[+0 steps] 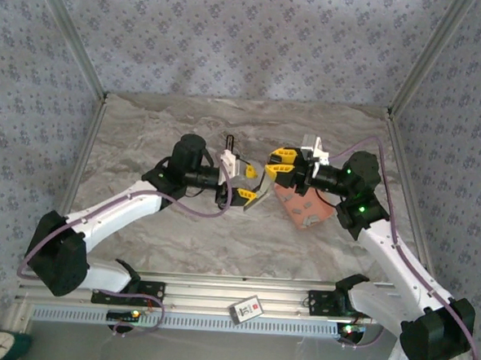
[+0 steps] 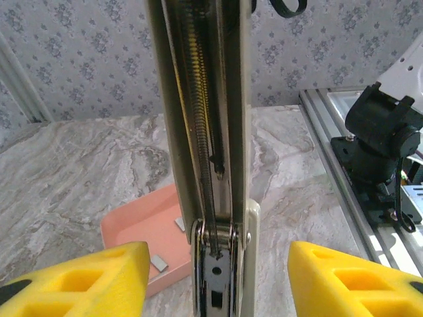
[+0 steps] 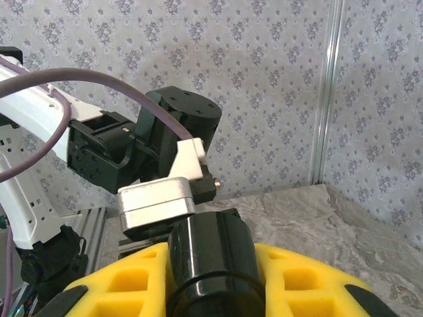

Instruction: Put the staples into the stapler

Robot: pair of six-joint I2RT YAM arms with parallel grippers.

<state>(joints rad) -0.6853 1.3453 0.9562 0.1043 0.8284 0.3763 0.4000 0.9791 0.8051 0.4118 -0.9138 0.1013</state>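
Steady the open stapler (image 2: pixel 211 132), upright just beside the pink tray (image 2: pixel 135 228), and hold its spring channel clear before sliding in a staple strip (image 2: pixel 158 264) from inside the tray. Left gripper (image 2: pixel 215 281): spread, fingers (image 2: pixel 73 281) flanking the stapler's hinge, not quite touching. Right gripper (image 3: pixel 211 271), beside the tray: pinched on a black cylinder (image 3: pixel 205 241).

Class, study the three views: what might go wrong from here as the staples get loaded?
1. The left pincer stands open around the stapler's rail, so the rail might swing or slip.
2. The staples lie loose in the pink tray beneath; a bump may scatter them.
3. The right pincer clamps a rounded black piece, which may twist out.
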